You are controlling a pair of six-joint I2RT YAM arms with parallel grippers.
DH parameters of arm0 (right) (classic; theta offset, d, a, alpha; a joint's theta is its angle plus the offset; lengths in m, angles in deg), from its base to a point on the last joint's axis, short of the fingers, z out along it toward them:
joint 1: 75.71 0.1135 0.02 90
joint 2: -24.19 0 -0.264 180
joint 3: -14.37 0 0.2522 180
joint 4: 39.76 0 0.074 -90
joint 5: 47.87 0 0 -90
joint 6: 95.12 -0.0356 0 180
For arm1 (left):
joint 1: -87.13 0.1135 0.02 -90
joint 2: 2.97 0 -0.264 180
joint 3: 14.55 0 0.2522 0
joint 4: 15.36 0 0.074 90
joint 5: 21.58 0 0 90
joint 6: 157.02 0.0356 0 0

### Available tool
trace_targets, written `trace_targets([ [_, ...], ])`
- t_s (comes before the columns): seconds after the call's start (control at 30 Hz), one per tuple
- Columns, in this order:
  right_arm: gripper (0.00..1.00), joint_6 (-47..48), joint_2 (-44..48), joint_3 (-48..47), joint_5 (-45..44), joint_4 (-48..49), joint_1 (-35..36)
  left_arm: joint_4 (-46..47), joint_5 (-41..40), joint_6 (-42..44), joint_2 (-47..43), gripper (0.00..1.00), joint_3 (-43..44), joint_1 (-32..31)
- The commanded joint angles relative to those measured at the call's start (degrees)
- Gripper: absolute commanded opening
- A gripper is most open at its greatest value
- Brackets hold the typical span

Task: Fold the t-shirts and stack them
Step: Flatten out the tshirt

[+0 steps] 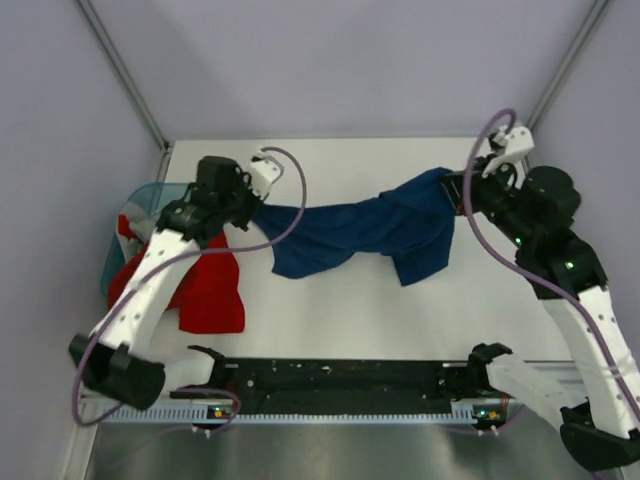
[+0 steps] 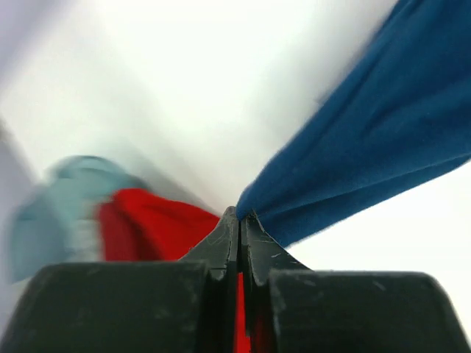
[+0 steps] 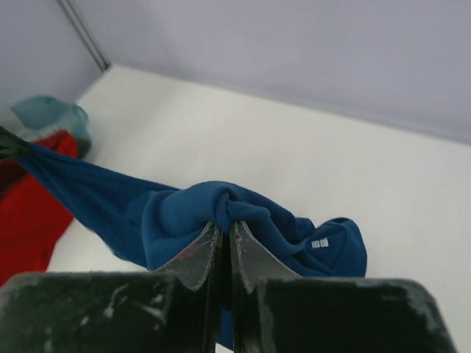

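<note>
**A:** What is the setting?

**B:** Pale lilac walls [image 1: 330,60] close in a white tabletop [image 1: 350,320] on the left, far and right sides. A black rail [image 1: 340,375] runs along the near edge, between the arm bases.

**A:** Where is the cloth?

**B:** The blue shirt [image 1: 370,230] stretches across the far half of the tabletop, bunched like a rope between both arms. Loose folds hang toward the near side. I cannot tell whether they touch the surface.

**A:** And on the left?

**B:** The red shirt [image 1: 205,290] lies rumpled at the left edge, partly under the left arm. Its far end reaches a teal basket [image 1: 150,195] in the far left corner.

**A:** What about the grippers?

**B:** The left gripper [image 1: 258,207] is pressed together, pinching the blue shirt's left end. The right gripper [image 1: 458,192] is pressed together on a knot of the same shirt at its right end, close to the far right corner.

**A:** Is there room to move?

**B:** The near middle and near right of the tabletop are bare. The red shirt and the basket crowd the left side.
</note>
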Motion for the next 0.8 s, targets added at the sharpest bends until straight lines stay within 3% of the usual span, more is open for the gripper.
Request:
trace_targets([
  [0.0, 0.0, 1.86, 6.05, -8.77, 3.47, 0.15, -0.49, -0.1, -7.33, -0.25, -17.11, 0.0, 5.61, 0.35],
  [0.2, 0.0, 1.25, 11.41, -15.36, 9.71, -2.66, -0.58, -6.95, -11.56, -1.83, -26.88, 0.0, 15.27, 0.35],
  [0.47, 0.0, -0.69, 13.97, -18.45, 10.17, -5.74, -0.58, -10.48, -17.62, -2.01, -29.18, 0.0, 27.41, 0.26],
  [0.63, 0.0, 0.45, 5.73, -13.8, 5.78, -5.75, -0.49, -3.99, -18.87, -0.61, -26.46, 0.0, 19.71, 0.35],
  [0.77, 0.0, 2.3, -6.74, -10.72, 2.96, -3.47, -0.67, 8.56, -19.65, 0.98, -20.94, 0.0, 7.93, 0.35],
])
